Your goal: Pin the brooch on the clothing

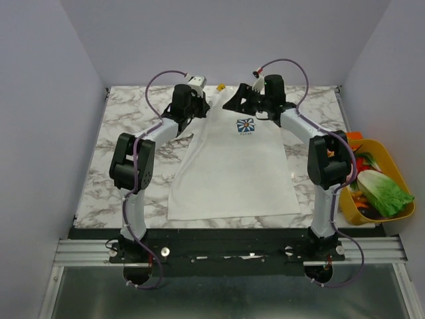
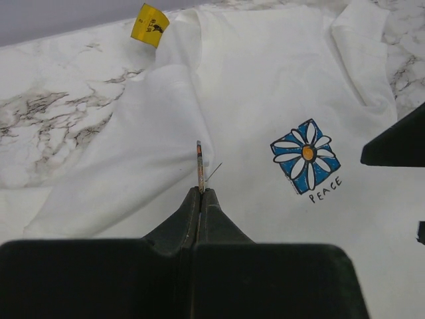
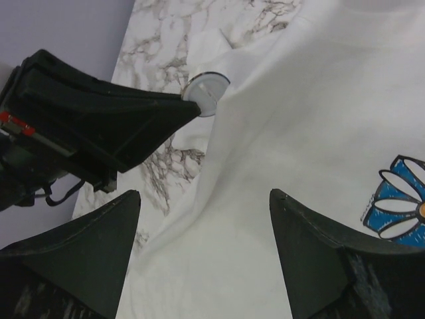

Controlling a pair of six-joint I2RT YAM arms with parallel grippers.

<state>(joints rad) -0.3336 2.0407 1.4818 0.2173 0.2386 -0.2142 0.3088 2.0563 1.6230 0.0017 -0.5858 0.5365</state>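
The left tool point(image 2: 200, 194) is pinching the brooch point(image 2: 200, 165) edge-on, disc upright over the clothing point(image 2: 265, 80) left of the flower print point(image 2: 307, 157), its thin pin point(image 2: 214, 171) slanting right, while the right tool point(image 3: 204, 199) is hovering wide and empty just to the right, above the same fabric.

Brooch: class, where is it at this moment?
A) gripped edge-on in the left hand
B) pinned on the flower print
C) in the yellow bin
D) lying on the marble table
A: the left hand is shut on the brooch, holding it edge-on over the shirt.
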